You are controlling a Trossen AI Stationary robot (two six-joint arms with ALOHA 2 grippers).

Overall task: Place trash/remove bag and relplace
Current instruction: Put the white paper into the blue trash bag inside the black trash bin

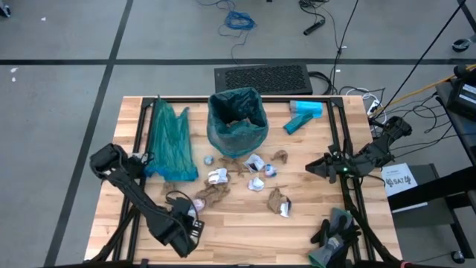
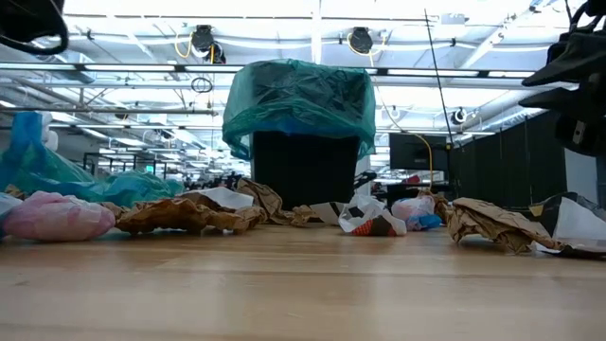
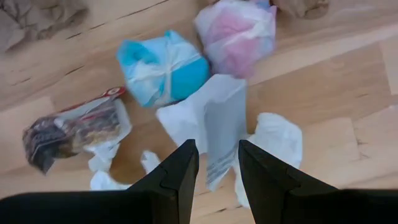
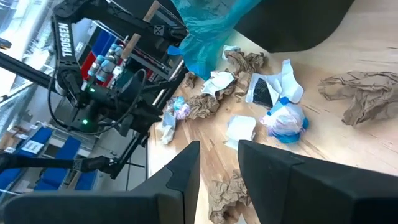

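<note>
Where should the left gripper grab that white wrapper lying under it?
Probably pinch the raised middle fold of the white wrapper, coming straight down with the left gripper: that fold stands off the table and lines up with its open fingers.

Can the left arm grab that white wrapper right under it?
Probably yes. The left gripper hangs just above the white wrapper, fingers slightly apart, and nothing lies between them. The blue wrapper and pink wrapper sit beyond it, out of the way.

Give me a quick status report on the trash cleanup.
Left gripper open, above white wrappers. Right gripper open, empty, at table's right. Trash scattered before lined bin. Nothing blocking.
</note>
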